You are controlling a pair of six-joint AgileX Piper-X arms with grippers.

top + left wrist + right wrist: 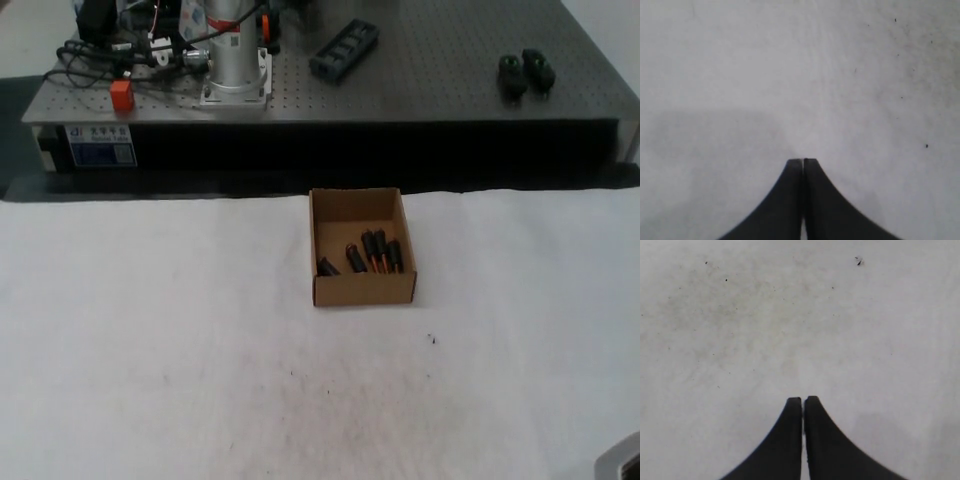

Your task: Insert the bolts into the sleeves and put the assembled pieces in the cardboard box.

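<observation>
Colours and patterns
The plain brown cardboard box (365, 287) holds black cylindrical pieces (378, 250) banded orange; the white cloth (150, 340) is flecked with dark specks; the grey metal plate (450, 70) shows a regular dot grid.

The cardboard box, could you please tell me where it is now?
In the high view the cardboard box sits near the middle of the white cloth, close to the perforated metal table behind it, with several assembled pieces inside.
</observation>
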